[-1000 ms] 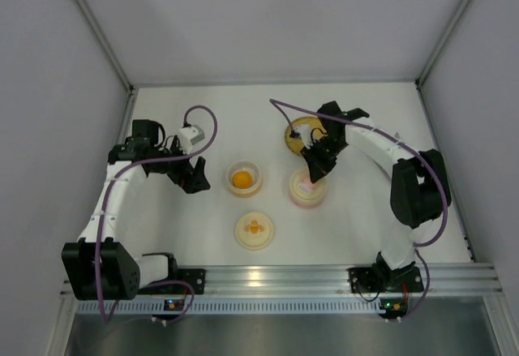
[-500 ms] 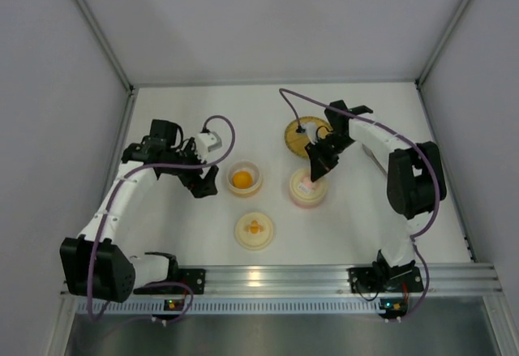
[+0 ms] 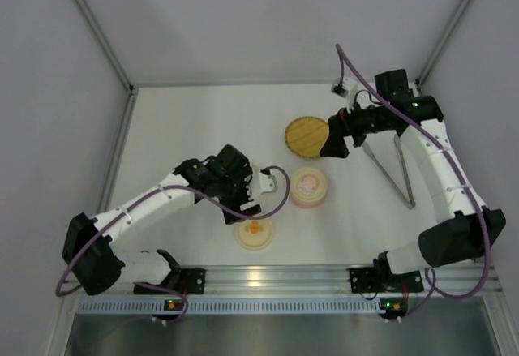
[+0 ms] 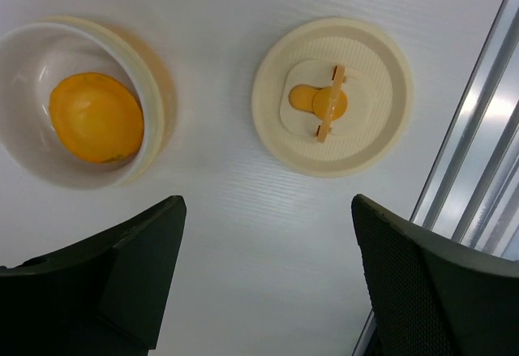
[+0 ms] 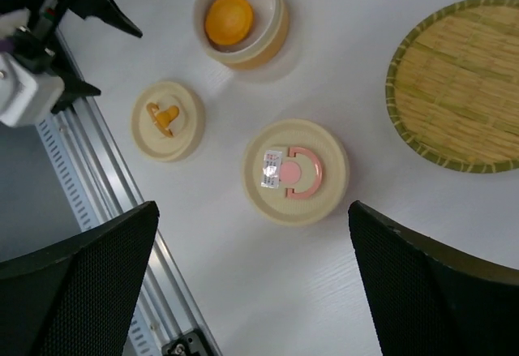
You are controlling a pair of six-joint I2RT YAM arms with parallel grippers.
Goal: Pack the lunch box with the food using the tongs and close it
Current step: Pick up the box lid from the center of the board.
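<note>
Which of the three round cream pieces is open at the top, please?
The bowl holding the orange ball; the pink-handled container is lidded, the orange-handled lid lies flat.

Right gripper (image 3: 336, 143) gone from pink-lidded pot (image 3: 309, 187), now by woven mat (image 3: 306, 135), jaws wide. Left gripper (image 4: 266, 208) swung over to bowl (image 4: 157, 106).

Left pincer (image 4: 266, 234), right pincer (image 5: 253, 234) agape.

Bright, even light falls from above; shadows on my white surface (image 3: 203, 121) are soft and short. My fingers (image 4: 97, 283) show as near-black shapes low in both wrist views (hardly any detail in them). The metal rail (image 4: 478, 169) glares at right in the left wrist view.
</note>
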